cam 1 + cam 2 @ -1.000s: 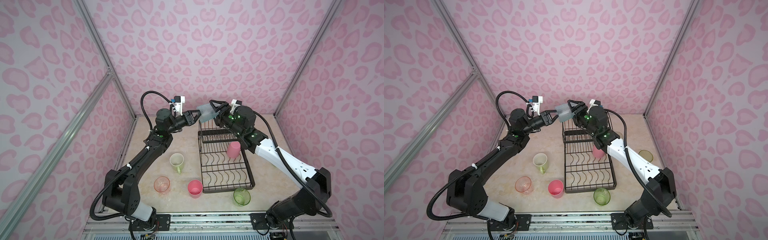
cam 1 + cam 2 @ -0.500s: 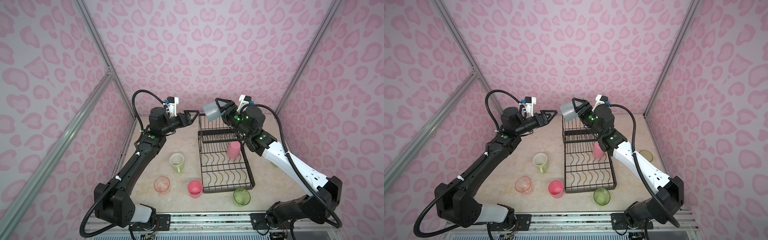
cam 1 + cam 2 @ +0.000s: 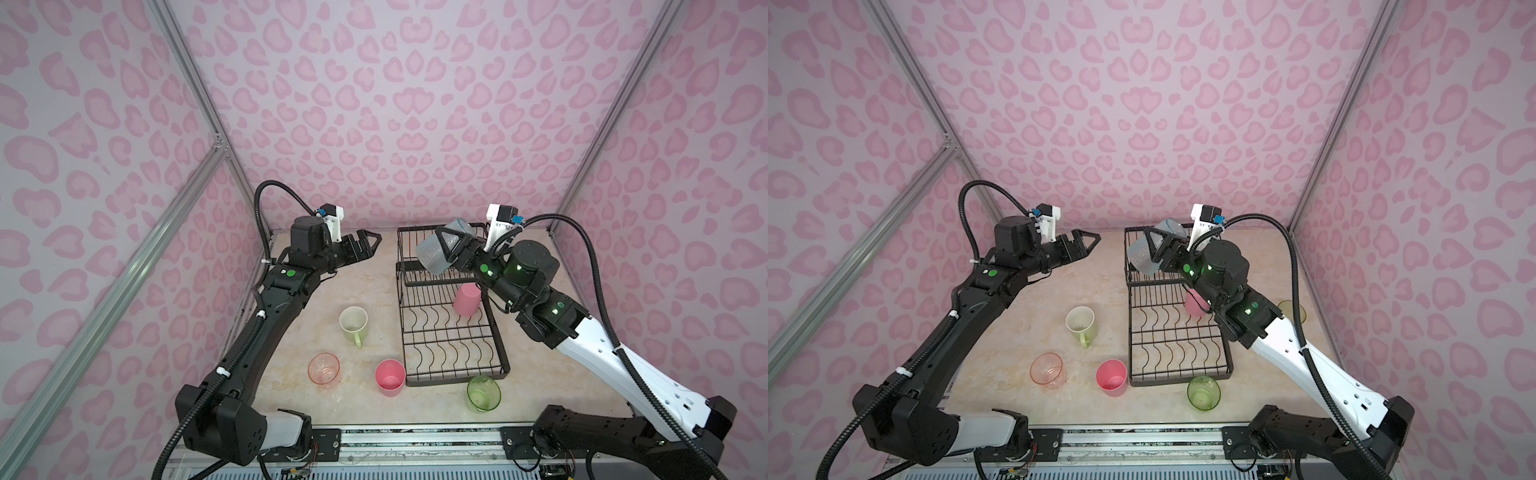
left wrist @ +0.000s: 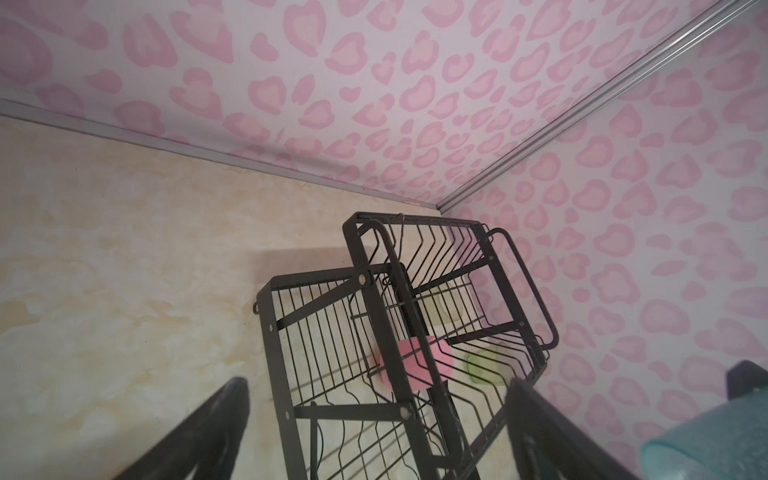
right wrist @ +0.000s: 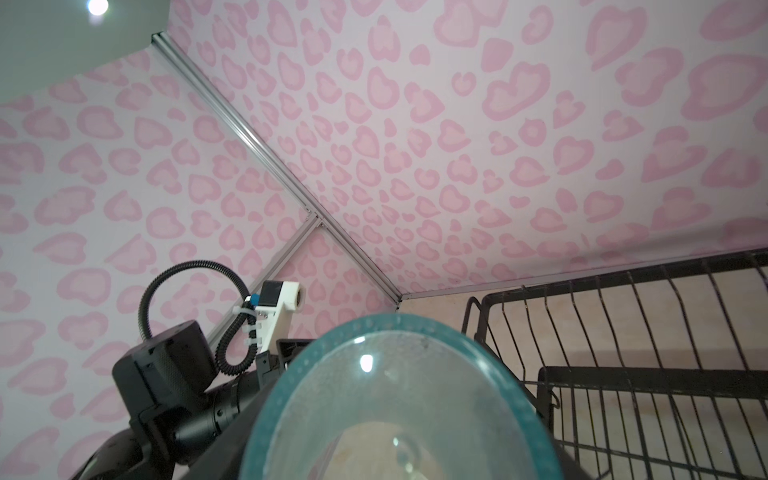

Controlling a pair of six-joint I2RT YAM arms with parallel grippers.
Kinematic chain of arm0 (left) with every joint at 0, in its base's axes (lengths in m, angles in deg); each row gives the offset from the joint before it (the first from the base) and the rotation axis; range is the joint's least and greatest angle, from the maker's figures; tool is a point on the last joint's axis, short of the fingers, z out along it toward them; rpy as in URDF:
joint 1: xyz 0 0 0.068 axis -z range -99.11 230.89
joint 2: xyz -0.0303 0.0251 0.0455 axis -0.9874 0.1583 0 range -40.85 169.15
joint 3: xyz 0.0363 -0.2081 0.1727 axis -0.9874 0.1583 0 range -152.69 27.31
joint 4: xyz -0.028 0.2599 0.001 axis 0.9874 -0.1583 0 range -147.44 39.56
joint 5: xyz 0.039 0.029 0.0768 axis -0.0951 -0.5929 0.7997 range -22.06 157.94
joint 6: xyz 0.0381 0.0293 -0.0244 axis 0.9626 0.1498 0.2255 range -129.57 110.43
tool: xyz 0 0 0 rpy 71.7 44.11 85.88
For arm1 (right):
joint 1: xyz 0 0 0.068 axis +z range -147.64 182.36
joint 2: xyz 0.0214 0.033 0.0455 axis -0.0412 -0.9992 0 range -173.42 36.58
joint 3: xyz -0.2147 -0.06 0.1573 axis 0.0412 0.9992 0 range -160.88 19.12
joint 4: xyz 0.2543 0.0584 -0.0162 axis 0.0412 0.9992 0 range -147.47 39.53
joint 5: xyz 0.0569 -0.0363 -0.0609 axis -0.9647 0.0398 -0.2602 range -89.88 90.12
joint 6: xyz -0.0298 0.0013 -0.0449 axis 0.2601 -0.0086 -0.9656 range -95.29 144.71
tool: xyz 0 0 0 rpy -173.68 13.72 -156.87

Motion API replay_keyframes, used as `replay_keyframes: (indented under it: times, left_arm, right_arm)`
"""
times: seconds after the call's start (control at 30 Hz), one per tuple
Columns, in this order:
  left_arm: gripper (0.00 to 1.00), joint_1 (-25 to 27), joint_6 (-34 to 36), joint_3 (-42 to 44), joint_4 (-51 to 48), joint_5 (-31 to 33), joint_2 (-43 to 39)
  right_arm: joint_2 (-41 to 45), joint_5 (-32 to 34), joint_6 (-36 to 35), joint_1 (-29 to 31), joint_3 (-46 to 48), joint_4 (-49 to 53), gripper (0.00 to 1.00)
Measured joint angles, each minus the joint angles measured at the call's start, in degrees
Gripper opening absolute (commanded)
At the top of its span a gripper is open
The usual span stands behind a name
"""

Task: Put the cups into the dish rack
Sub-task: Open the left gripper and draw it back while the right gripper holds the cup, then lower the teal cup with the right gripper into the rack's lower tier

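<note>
**Teal tumbler aloft at the rack's far end; left jaws empty**

Nearest you, on the marbled beige tabletop [image 3: 374, 282], a clear green glass [image 3: 483, 392] stands upright just off the front right corner of the black wire dish rack [image 3: 451, 331]. Left of it stands an upright opaque pink tumbler [image 3: 390, 376], close to the rack's front left corner. Further left is a clear pink glass [image 3: 323, 370], also mouth up.

A step back, a pale-green handled mug [image 3: 353, 322] stands mouth up, handle toward you, apart from the rack.

In the rack's long lower tray, an inverted pink tumbler [image 3: 467, 300] sits mouth down by the right rail, toward the far half. Right of the rack, partly behind your right arm, a second clear green glass [image 3: 1292, 309] shows in a top view.

Far end: your right gripper [image 3: 446, 247] is clamped across a frosted teal tumbler [image 3: 429, 254]. It holds the tumbler clear of the wires, over the near left corner of the raised basket [image 3: 413, 241]. The tumbler lies tilted on its side, and the right wrist view looks straight into its mouth.

Your left gripper [image 3: 371, 239] hovers above bare table left of the basket, apart from the tumbler. Its jaws are spread wide with nothing between them. In the left wrist view the dark fingers [image 4: 199, 432] stand far apart, and the rack shows beyond them, with the teal tumbler at the lower right edge.
</note>
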Motion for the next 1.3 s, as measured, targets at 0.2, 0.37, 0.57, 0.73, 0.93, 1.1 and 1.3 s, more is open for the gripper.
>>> replay_keyframes:
  times: [0.2,0.37,0.57,0.73,0.93,1.1,1.3]
  left_arm:
    - [0.98,0.0,4.5,-3.7,-7.5,5.5,0.4]
    - [0.98,0.4,9.7,-4.7,-13.8,13.7,0.2]
    - [0.98,2.3,14.0,0.4,-15.3,21.0,-1.9]
    - [0.98,4.4,17.7,3.7,-14.8,21.7,-2.0]
    - [0.98,5.5,21.2,7.5,-12.2,18.8,-4.4]
    - [0.98,5.6,22.2,8.0,-10.5,18.2,-4.5]
    - [0.98,5.6,22.6,8.3,-10.1,18.2,-4.6]
  right_arm:
    - [4.7,5.4,-10.9,5.4,3.4,6.5,0.64]
    - [8.7,11.1,-18.9,11.0,5.8,10.3,0.64]
    - [13.6,18.2,-24.1,16.7,12.2,12.5,0.63]
    - [16.7,21.1,-26.3,18.5,18.3,11.4,0.64]
    - [18.2,22.2,-28.2,20.1,26.7,7.9,0.63]
    - [18.7,22.7,-29.7,20.1,34.0,2.5,0.63]
    - [17.9,22.9,-30.9,20.2,41.5,-5.5,0.64]
